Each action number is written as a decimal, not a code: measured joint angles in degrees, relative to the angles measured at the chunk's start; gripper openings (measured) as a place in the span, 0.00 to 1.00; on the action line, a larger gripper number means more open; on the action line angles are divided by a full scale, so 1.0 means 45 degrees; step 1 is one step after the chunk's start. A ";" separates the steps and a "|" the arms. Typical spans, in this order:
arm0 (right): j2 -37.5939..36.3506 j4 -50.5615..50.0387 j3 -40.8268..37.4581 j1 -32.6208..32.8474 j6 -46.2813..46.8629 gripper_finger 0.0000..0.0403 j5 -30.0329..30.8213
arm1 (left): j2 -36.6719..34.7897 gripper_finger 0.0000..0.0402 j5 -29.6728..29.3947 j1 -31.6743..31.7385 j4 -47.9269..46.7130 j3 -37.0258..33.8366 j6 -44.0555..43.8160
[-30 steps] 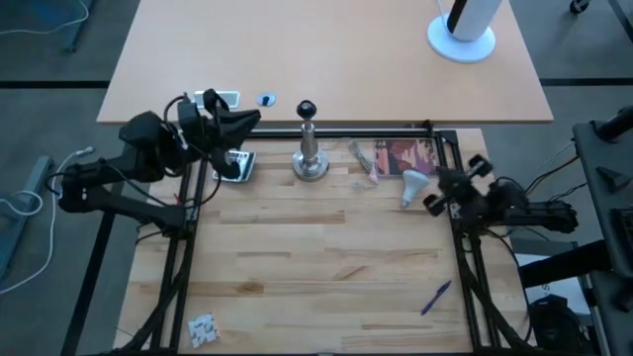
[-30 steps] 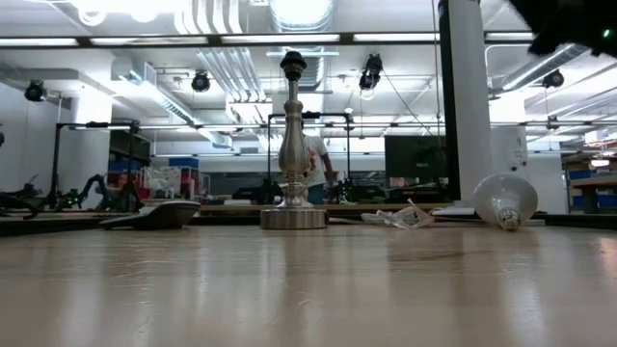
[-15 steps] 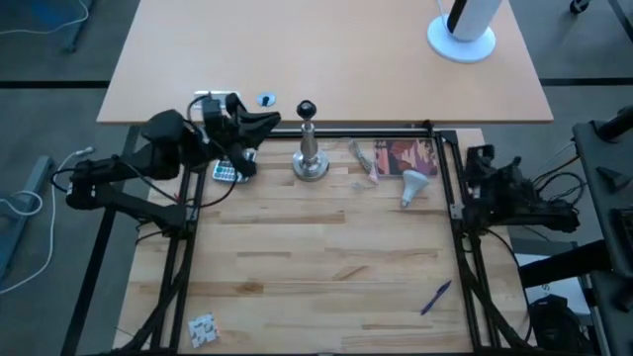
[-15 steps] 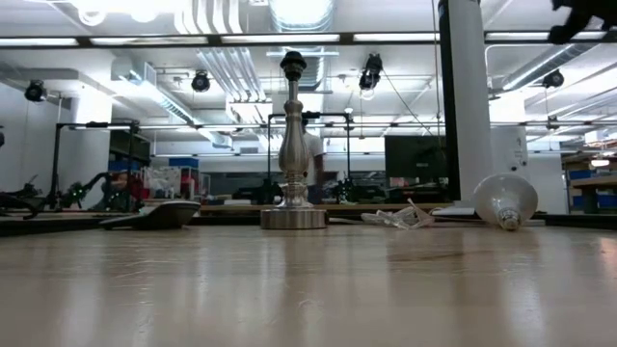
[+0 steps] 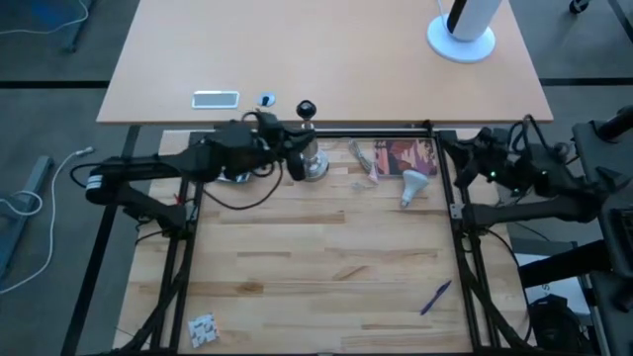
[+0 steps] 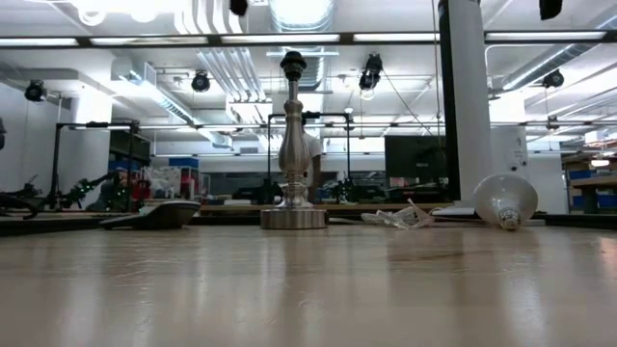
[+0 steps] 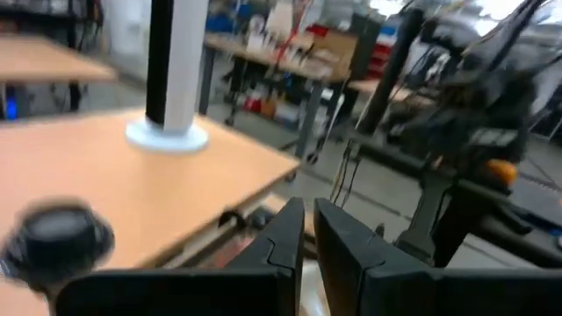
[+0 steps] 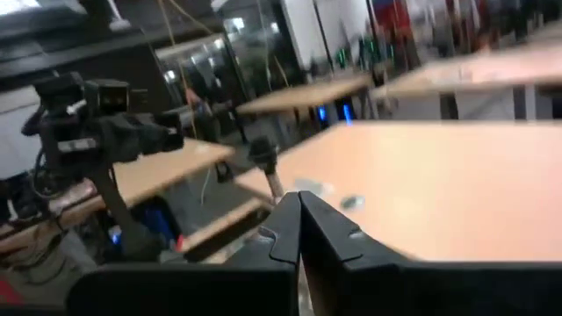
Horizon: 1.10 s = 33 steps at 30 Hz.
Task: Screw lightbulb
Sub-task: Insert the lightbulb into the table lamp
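The lightbulb [image 5: 410,185] lies on its side on the wooden table right of the silver stand [image 5: 310,161], its glass resting on the wood; the low view shows the lightbulb [image 6: 505,200] too. My left gripper [image 5: 296,156] hovers high beside the stand's black socket top [image 7: 57,242], fingers shut with nothing between them [image 7: 307,239]. Raised at the table's right edge, my right gripper [image 5: 465,151] points level toward the stand [image 8: 263,163], shut and empty [image 8: 299,230].
A red package [image 5: 401,156] and clear wrapping [image 5: 362,158] lie between stand and bulb. A blue pen [image 5: 435,297] and a small white scrap [image 5: 202,328] lie near the front. On the far table stand a white cylinder [image 5: 463,25] and a flat white device [image 5: 216,98].
My left gripper has swung toward the table's right, sinking a little, from the far left corner to beside the stand's top. My right gripper has risen at the right edge and rolled about its own axis. The lightbulb and stand have stayed put.
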 joint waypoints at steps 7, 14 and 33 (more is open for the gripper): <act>0.1642 -0.0814 0.2562 0.0000 0.0628 0.00 -0.0024 | 0.1429 0.05 0.0788 0.0033 -0.0535 -0.0005 -0.1449; 0.3129 -0.0522 0.4661 0.0000 -0.0064 0.00 0.0360 | 0.2161 0.03 0.2330 0.0024 -0.0508 -0.0005 -0.1614; 0.5186 -1.1229 0.6852 -0.0474 1.0896 0.00 0.4883 | 0.2428 0.00 0.2355 0.0019 -0.1320 -0.0223 -0.2972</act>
